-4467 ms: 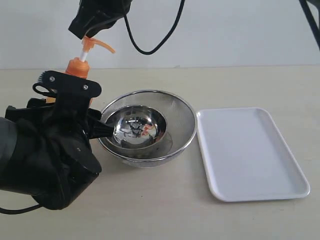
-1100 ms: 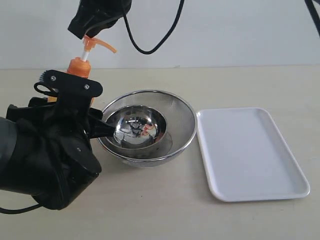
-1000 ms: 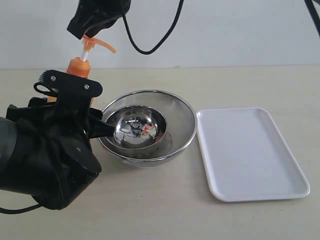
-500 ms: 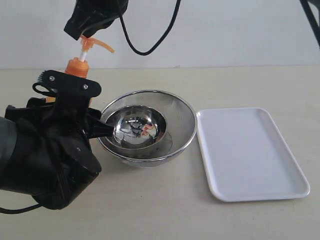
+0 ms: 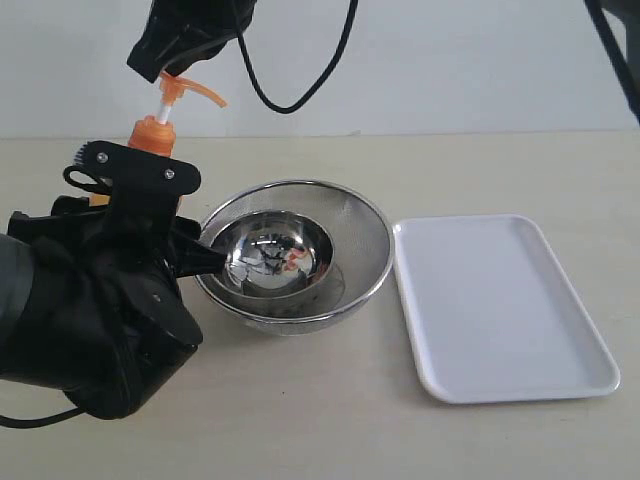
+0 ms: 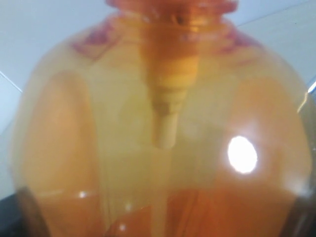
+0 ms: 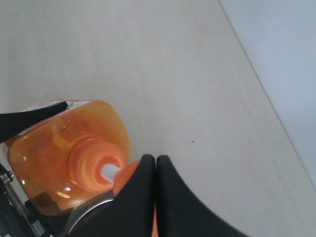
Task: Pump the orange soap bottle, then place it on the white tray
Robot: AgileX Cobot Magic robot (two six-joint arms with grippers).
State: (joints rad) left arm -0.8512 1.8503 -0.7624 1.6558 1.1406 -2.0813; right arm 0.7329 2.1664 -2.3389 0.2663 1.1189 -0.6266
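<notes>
Left of the steel bowl (image 5: 270,255), your left gripper (image 5: 140,200) is clamping the orange soap bottle (image 5: 153,132) and holding it upright. The black arm is hiding the bottle's base, so you cannot tell whether it is standing on the table (image 5: 480,170). In the left wrist view the bottle (image 6: 163,123) is filling the whole frame.

Above the bottle, your right gripper (image 5: 160,65) is resting on the orange pump head (image 5: 190,90). Its jaws are pressing shut against each other and gripping nothing, and the white stem is showing below. The right wrist view is showing the same closed tips (image 7: 156,163) over the bottle (image 7: 59,143).

The steel bowl is sitting inside a wider mesh strainer (image 5: 355,225). Just right of it, the white tray (image 5: 500,300) is lying flat, well apart from the bottle.

Everything is resting on a pale beige matte tabletop that is running back to a plain white wall (image 5: 450,60). A black cable (image 5: 300,95) is looping down in front of that wall, behind the steel bowl.
</notes>
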